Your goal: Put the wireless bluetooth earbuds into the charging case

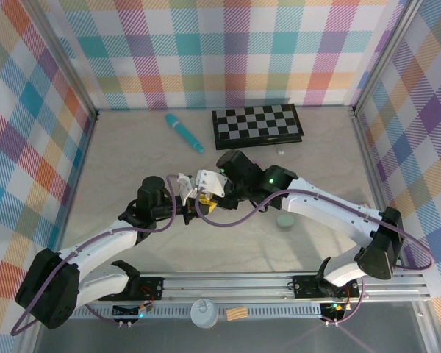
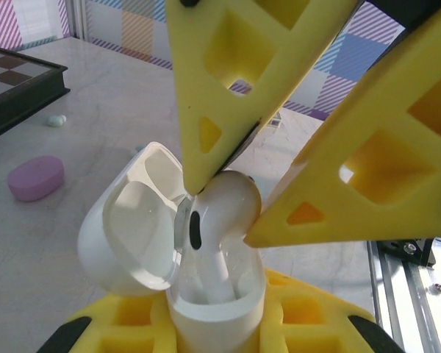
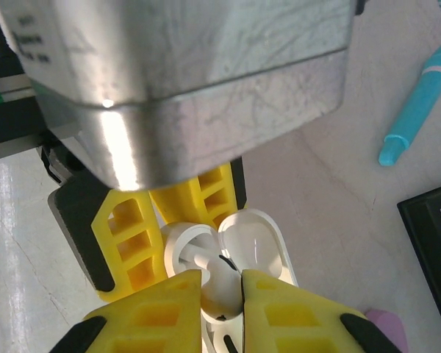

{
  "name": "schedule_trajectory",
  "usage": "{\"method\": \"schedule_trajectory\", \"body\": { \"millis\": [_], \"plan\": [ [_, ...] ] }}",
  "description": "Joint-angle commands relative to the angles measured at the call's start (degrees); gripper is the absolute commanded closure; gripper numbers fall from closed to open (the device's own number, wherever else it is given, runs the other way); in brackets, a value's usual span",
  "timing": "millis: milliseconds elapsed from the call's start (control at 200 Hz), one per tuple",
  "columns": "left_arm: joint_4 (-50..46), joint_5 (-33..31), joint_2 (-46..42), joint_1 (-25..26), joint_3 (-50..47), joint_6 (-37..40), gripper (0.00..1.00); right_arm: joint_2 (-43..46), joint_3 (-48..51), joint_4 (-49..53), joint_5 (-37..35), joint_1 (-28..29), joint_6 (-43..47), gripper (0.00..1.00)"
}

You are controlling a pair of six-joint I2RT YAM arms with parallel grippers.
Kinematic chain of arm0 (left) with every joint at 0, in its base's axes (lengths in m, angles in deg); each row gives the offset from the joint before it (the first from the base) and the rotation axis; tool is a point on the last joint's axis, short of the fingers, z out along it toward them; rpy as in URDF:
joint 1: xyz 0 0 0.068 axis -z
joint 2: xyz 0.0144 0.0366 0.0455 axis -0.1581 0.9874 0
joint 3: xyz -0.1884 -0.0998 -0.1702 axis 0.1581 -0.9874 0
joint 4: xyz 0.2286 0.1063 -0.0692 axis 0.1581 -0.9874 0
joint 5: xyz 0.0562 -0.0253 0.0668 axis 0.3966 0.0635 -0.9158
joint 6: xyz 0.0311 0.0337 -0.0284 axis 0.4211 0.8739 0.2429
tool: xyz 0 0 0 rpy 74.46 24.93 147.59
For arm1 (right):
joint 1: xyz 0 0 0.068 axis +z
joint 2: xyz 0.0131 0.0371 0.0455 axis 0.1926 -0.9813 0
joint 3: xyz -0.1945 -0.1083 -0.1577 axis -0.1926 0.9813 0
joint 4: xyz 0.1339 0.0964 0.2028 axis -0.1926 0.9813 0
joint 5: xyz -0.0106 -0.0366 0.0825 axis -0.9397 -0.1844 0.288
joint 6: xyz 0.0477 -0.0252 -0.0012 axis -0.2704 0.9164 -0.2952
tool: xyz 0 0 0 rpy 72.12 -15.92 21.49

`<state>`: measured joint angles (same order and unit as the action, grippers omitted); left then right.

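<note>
The left end effector (image 2: 217,332) clamps the open charging case (image 2: 125,235), earbud (image 2: 224,209) stem inside, pinched by the right end effector (image 3: 222,283).

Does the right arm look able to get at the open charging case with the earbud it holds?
Probably yes: the left gripper holds the charging case upright with its lid swung aside, and the right gripper has the earbud stem-down in a well.

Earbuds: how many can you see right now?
2. One white earbud is pinched by the right gripper, its stem in the open case; one bud sits in the case's other well. Others may be hidden.
</note>
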<state>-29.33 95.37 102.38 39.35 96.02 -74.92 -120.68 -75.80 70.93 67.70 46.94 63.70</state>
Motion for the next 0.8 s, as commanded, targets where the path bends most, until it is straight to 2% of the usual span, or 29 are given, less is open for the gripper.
{"method": "schedule_trajectory", "body": {
  "millis": [0,140,285,390,500,670,795],
  "plan": [
    [1.9,1.5,-1.6,0.6,2.0,-0.1,0.94,-1.1,-1.2,-0.1,2.6,0.8,1.8,0.82],
    [1.9,1.4,-1.6,0.6,2.0,-0.1,0.94,-1.5,-1.5,-0.4,2.4,1.0,2.2,0.78],
    [1.9,1.1,-1.6,0.6,1.9,0.0,0.94,0.5,-0.5,-1.5,0.4,0.9,2.2,0.56],
    [2.7,0.5,-1.9,0.6,1.4,0.0,0.94,3.4,1.4,-2.8,0.8,0.3,1.7,0.47],
    [3.5,0.1,-2.0,0.6,1.0,-0.1,0.94,7.6,4.2,-5.3,4.5,-1.7,-1.0,0.44],
    [4.3,0.0,-1.9,0.6,0.7,0.3,0.95,13.6,8.9,-12.2,14.6,-8.1,-10.9,0.40],
    [4.6,0.6,-1.9,0.6,0.6,2.0,0.94,11.1,6.9,-13.7,13.6,-11.8,-23.0,0.40]
  ]
}}
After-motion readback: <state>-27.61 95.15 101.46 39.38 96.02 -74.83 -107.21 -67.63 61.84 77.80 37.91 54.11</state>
